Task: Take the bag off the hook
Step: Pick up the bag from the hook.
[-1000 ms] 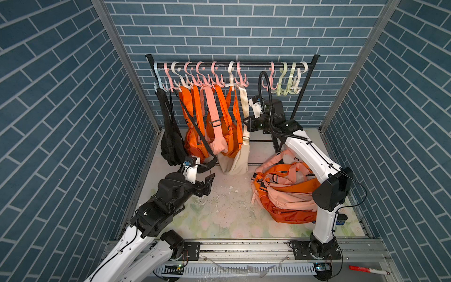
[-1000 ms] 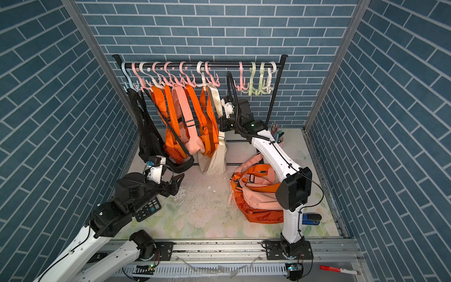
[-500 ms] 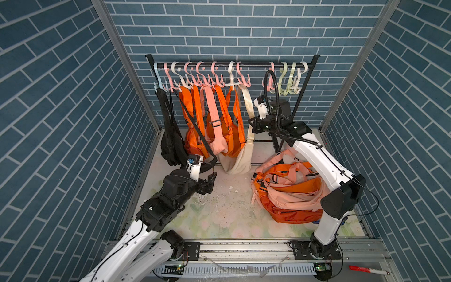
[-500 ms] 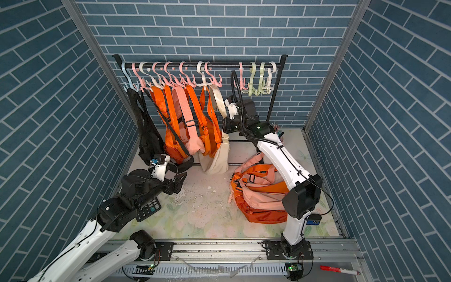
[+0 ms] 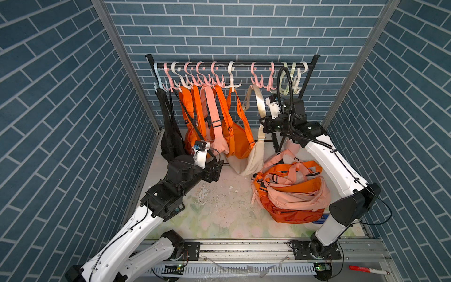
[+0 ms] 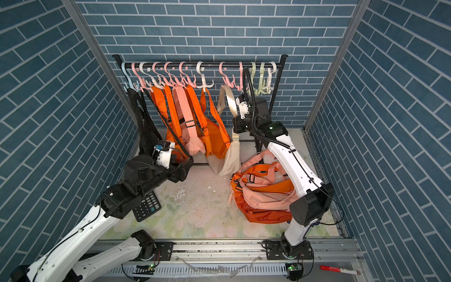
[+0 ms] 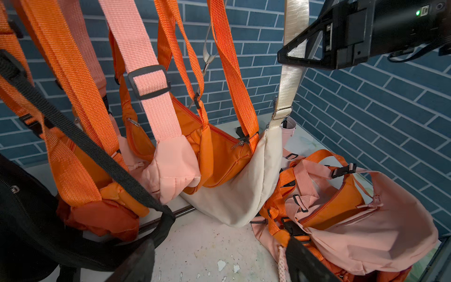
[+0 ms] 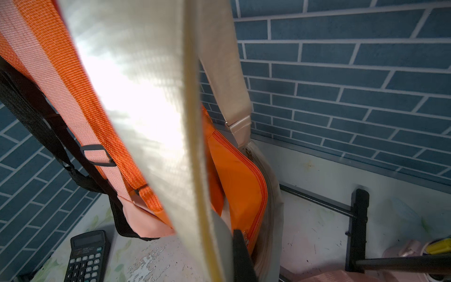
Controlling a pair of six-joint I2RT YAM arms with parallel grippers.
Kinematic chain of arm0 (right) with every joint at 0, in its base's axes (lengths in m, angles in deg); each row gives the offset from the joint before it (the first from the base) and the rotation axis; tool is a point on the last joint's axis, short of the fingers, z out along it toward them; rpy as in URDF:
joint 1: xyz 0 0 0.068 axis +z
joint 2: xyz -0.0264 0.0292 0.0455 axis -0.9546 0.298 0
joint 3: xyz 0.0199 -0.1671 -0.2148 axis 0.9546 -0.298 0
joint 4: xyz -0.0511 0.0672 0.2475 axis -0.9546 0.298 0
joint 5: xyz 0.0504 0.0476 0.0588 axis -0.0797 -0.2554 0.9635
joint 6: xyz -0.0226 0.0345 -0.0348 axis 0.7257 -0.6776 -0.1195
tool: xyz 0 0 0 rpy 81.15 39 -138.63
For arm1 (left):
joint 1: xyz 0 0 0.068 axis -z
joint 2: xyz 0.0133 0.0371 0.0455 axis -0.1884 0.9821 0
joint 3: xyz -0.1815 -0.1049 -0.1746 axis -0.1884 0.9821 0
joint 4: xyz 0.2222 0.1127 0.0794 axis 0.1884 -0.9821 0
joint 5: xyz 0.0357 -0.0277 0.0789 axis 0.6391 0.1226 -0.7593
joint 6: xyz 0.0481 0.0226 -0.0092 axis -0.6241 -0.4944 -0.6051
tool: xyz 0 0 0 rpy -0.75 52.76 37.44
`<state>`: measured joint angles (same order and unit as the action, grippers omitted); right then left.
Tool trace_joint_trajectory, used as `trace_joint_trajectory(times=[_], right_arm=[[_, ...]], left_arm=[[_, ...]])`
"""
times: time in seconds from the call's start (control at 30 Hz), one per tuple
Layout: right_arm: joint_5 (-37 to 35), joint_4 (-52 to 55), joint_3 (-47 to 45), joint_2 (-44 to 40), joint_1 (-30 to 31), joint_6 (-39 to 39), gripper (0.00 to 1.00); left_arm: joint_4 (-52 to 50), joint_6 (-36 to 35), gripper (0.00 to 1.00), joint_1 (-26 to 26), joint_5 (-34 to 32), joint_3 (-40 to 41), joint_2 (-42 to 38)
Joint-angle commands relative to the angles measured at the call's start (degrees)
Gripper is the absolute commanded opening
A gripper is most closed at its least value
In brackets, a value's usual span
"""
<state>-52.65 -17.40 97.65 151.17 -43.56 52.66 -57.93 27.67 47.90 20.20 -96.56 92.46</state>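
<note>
A cream bag (image 5: pixel 251 161) (image 6: pixel 229 161) (image 7: pixel 239 195) hangs by its long cream strap (image 8: pixel 146 109). My right gripper (image 5: pixel 264 117) (image 6: pixel 236 119) (image 8: pixel 227 258) is shut on that strap partway up. The strap's top loop sits off the white hook (image 5: pixel 231 81), just under a pink hook (image 5: pixel 256 80); I cannot tell whether it rests on it. The bag's bottom leans on the table. My left gripper (image 5: pixel 216 171) (image 6: pixel 186 168) (image 7: pixel 219 258) is open and holds nothing, high over the table in front of the hanging bags.
Orange and pink bags (image 5: pixel 214 127) and a black bag (image 5: pixel 170 136) hang from the rack rod (image 5: pixel 219 65). A pile of orange and pink bags (image 5: pixel 290 193) lies under the right arm. A calculator (image 6: pixel 146 206) lies under the left arm.
My right gripper has risen and moved right with the cream strap, pulling its loop and the pink hook above it away from the white hook. The left arm has reached further in toward the hanging bags.
</note>
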Motion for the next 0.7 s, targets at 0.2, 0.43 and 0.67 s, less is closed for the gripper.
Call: trace_joint_trajectory(times=[0.2, 0.43, 0.67], right_arm=[[2.17, 1.18, -1.49, -4.18, -2.94, 0.96, 0.00], [4.06, 1.42, -3.89, -6.11, -6.06, 0.09, 0.00], [5.25, 1.36, -5.80, -6.85, -7.47, -0.34, 0.00]], left_arm=[[6.32, -0.85, 0.81, 2.84, 0.86, -9.03, 9.50], [9.21, -3.11, 0.82, 3.73, 1.23, -18.26, 18.71], [9.41, -6.51, 0.82, 3.83, 1.48, -30.05, 29.84]])
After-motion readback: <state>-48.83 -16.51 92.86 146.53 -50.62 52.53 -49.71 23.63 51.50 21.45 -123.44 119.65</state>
